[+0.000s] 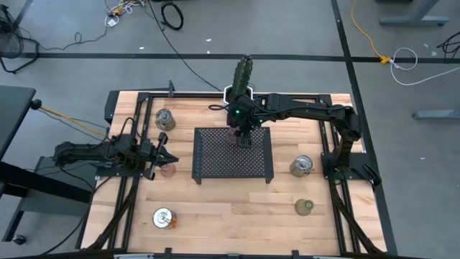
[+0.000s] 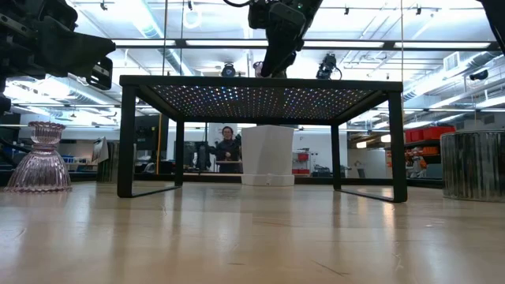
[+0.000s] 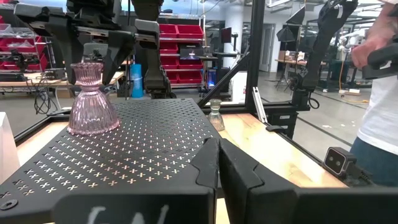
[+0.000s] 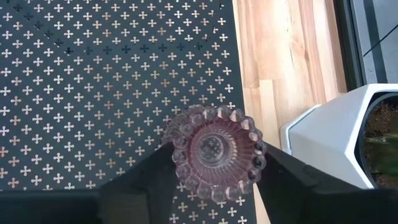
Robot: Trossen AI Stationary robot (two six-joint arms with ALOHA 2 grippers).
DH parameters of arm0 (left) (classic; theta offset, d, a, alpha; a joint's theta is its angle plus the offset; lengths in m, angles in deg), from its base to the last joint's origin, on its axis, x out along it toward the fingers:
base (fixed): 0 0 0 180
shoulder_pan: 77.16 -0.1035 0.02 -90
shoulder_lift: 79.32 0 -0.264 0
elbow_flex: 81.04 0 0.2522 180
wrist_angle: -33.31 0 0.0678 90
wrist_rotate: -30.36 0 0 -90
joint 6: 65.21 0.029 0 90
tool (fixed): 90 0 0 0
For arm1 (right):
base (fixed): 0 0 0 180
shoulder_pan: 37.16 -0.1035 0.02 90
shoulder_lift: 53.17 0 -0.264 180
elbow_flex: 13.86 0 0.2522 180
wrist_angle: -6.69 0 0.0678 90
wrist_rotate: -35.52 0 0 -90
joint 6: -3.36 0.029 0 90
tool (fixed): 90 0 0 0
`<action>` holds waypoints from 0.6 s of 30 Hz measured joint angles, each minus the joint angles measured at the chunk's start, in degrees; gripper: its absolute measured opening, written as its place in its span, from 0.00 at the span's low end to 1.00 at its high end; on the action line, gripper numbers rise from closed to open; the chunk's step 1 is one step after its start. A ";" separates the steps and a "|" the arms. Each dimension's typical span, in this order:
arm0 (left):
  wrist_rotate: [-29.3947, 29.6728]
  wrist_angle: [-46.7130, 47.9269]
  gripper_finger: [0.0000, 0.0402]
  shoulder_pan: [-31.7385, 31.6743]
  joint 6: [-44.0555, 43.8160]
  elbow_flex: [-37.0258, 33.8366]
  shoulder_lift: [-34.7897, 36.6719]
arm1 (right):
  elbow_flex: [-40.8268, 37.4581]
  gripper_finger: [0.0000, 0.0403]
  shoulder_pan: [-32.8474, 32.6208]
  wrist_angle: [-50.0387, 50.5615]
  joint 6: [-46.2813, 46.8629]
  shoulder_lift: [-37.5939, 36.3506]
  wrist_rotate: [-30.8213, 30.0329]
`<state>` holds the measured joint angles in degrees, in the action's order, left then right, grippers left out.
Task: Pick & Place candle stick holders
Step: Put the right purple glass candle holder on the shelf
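Observation:
A pink glass candle stick holder (image 4: 214, 152) stands upright on its wide base on the far part of the black mesh tray (image 1: 215, 162); it also shows in the left wrist view (image 3: 92, 99). My right gripper (image 4: 216, 186) hangs over it, open, one finger on each side, and I see no touch. My left gripper (image 3: 217, 168) is shut and empty at the tray's left, just above a second pinkish glass holder (image 1: 168, 170) standing on the table (image 2: 39, 158). Three silver holders (image 1: 164, 119) (image 1: 302, 166) (image 1: 164, 217) and a greenish glass holder (image 1: 304, 207) stand on the wood.
The white hexagonal cactus pot (image 1: 241, 90) stands just beyond the tray's far edge, close to my right gripper (image 4: 336, 143). The tray stands raised on legs (image 2: 126, 142). A person (image 3: 379, 93) stands beyond the table's near side.

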<state>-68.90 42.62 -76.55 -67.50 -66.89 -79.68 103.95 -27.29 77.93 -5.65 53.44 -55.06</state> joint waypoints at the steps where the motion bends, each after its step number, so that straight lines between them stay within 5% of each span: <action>1: 0.00 0.00 0.05 0.01 0.00 -0.01 0.00 | 0.00 0.51 0.00 0.00 0.20 0.00 0.00; 18: -0.02 0.00 0.05 0.01 0.00 0.01 0.00 | 0.00 0.57 0.00 0.46 0.99 -0.02 0.00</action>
<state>-68.92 42.62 -76.54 -67.50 -66.88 -79.68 103.95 -27.29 78.38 -4.65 53.42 -55.06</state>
